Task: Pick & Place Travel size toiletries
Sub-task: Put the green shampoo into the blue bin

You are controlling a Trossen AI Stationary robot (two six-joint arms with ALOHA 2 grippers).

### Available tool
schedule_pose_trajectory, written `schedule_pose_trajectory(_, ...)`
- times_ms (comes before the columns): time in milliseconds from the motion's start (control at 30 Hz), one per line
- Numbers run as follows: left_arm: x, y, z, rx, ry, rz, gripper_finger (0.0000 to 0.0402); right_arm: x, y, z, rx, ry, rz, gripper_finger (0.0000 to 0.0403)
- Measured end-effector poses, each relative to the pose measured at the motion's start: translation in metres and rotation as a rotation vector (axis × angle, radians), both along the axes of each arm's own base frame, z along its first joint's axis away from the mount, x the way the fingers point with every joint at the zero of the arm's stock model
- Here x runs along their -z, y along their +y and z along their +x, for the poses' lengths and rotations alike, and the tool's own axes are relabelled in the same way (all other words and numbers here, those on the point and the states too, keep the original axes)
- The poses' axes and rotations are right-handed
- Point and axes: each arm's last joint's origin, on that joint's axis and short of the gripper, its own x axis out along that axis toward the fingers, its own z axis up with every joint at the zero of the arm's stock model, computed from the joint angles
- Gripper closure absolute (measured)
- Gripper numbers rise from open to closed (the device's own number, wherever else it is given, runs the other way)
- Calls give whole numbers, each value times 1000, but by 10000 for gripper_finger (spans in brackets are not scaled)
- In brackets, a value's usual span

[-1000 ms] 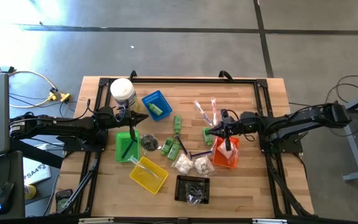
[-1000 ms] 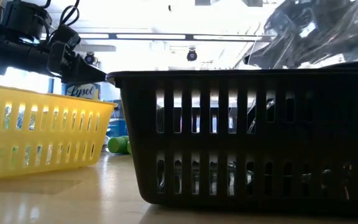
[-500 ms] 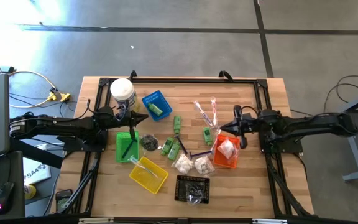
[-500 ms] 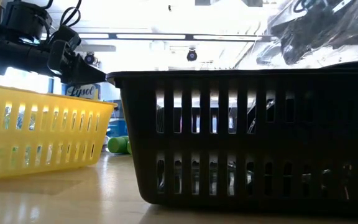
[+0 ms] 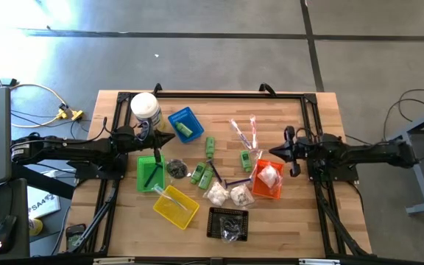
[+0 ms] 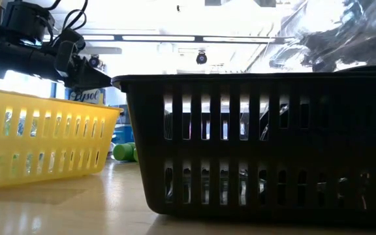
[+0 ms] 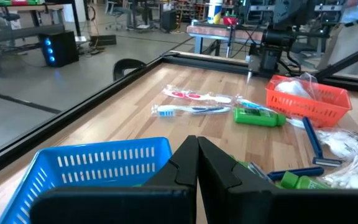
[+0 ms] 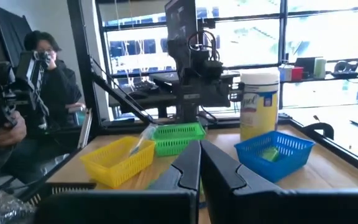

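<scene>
My left gripper (image 5: 169,138) is shut and empty, hovering between the blue basket (image 5: 184,124) and the green basket (image 5: 150,171); its shut fingertips show in the left wrist view (image 7: 197,146). My right gripper (image 5: 274,152) is shut and empty beside the orange basket (image 5: 269,180), on its right-hand side. A white puffy packet (image 5: 269,175) lies in that basket. Green bottles (image 5: 205,174), two white packets (image 5: 227,194), clear-wrapped sticks (image 5: 243,131) and grey bits (image 5: 176,168) lie on the table. A black razor (image 5: 152,171) lies in the green basket.
A big white jar (image 5: 146,109) stands at the far left. A yellow basket (image 5: 175,205) and a black basket (image 5: 229,222) stand near the front edge and fill the low view. A person (image 8: 42,74) sits beyond the table.
My right gripper has drawn back from over the orange basket toward the table's right edge. The white packet lies in the orange basket.
</scene>
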Motion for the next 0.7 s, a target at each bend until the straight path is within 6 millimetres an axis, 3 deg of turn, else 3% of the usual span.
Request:
schedule_pose_trajectory(400, 0, 0, 0, -9, 2, 8, 402, 8, 1, -2, -42, 71, 28, 401)
schedule_pose_trajectory(700, 0, 0, 0, -4, 29, 85, 402, 2, 1, -3, -24, 9, 23, 400)
